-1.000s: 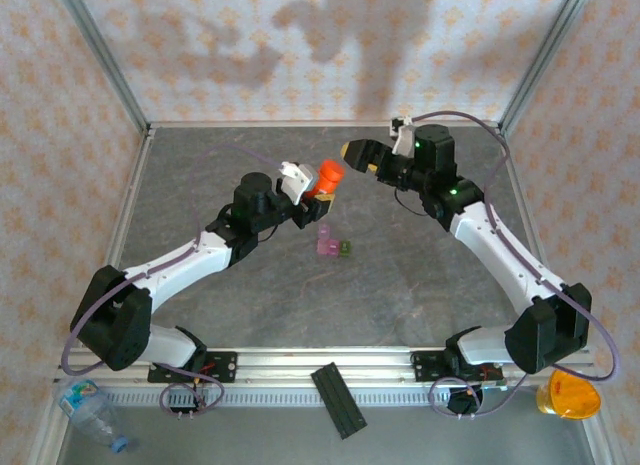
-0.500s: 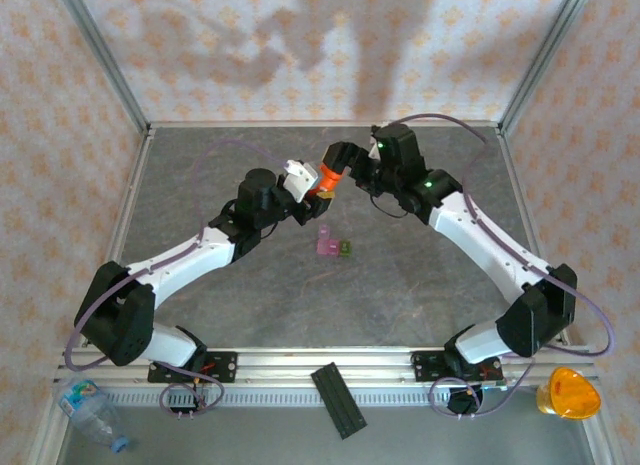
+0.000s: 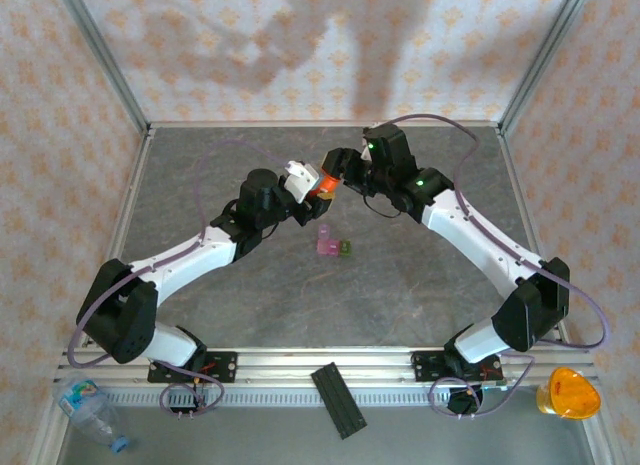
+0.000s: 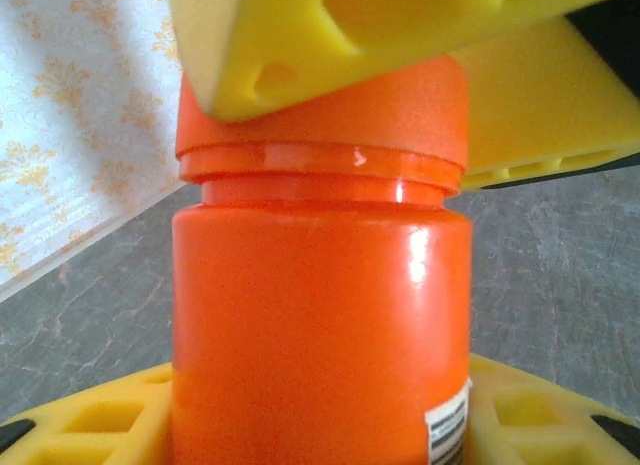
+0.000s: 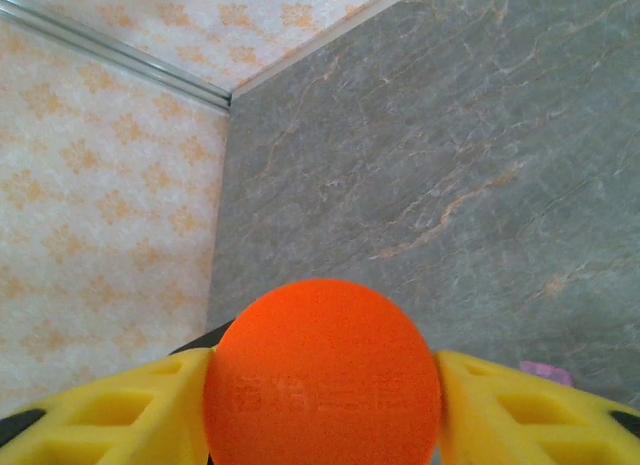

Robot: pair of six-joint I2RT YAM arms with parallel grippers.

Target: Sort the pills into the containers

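My left gripper [image 3: 308, 186] is shut on an orange pill bottle [image 3: 321, 182], held above the middle of the table; in the left wrist view its body [image 4: 320, 325] stands between my yellow fingers [image 4: 90, 420]. My right gripper [image 3: 336, 175] is closing on the bottle's orange-red cap [image 5: 322, 375], with a yellow pad on each side [image 5: 110, 415]. The containers [image 3: 331, 247], joined pink cubes and one dark green cube, sit on the table just below the bottle. No pills can be seen.
The grey table [image 3: 420, 275] is fenced by patterned walls and metal posts. A black strip [image 3: 338, 400] lies across the near rail. A clear plastic bottle [image 3: 92, 413] and an orange object [image 3: 566, 393] lie outside the rail.
My right arm swung left to the bottle and its jaws are closing on the cap. The left arm kept the bottle nearly still.
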